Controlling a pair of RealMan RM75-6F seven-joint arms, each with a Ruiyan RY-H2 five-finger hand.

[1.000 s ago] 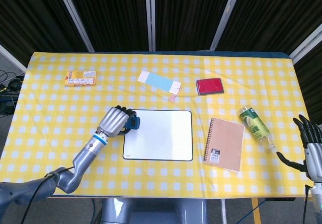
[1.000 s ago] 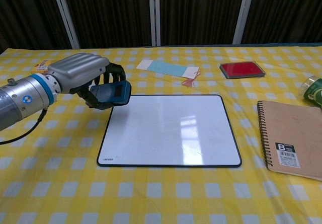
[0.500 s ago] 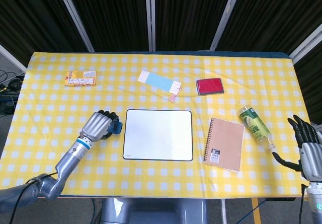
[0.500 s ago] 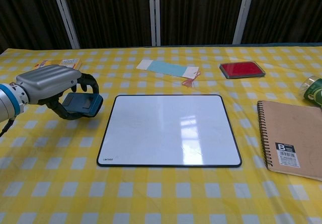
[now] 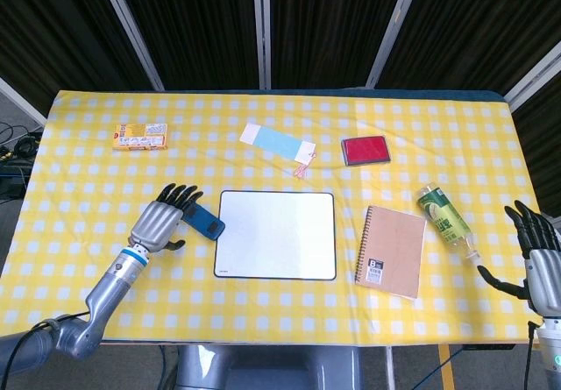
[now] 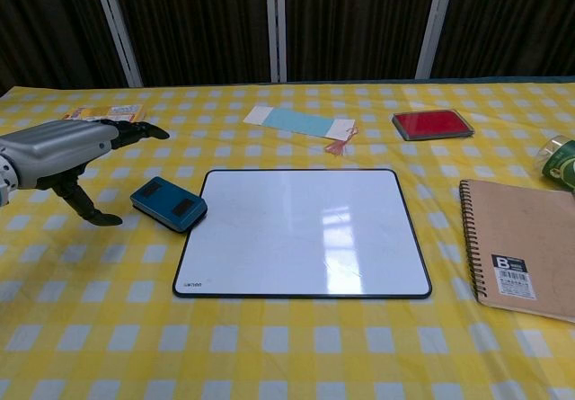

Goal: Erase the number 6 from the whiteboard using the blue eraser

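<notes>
Blue eraser (image 6: 168,204): it lies mostly on the yellow checked tablecloth (image 5: 79,180), with one corner over the left edge of the whiteboard, and I judge it set down for good.
My left hand (image 5: 161,218): fingers spread wide and holding nothing; in the chest view it hovers just left of the eraser, apart from it.
Step in hand: drawing my left hand clear. To do it well I lift straight up and back, so no finger clips the eraser and nudges it further onto the board.
Eraser's look: a small rounded block, teal-blue on top with darker panels, sitting at a slant with one corner over the board's black frame.
Whiteboard (image 5: 276,234): white, glossy, with a thin black border and a tiny mark at the lower left corner; I see no 6 or any other writing on it, so the wiping seems done.
Notebook (image 5: 390,251): brown, spiral-bound, to the right of the board, well out of my way.
Bottle (image 5: 443,217): green, lying on its side further right.
My right hand (image 5: 537,254): at the table's right edge, fingers apart, gripping nothing.
</notes>
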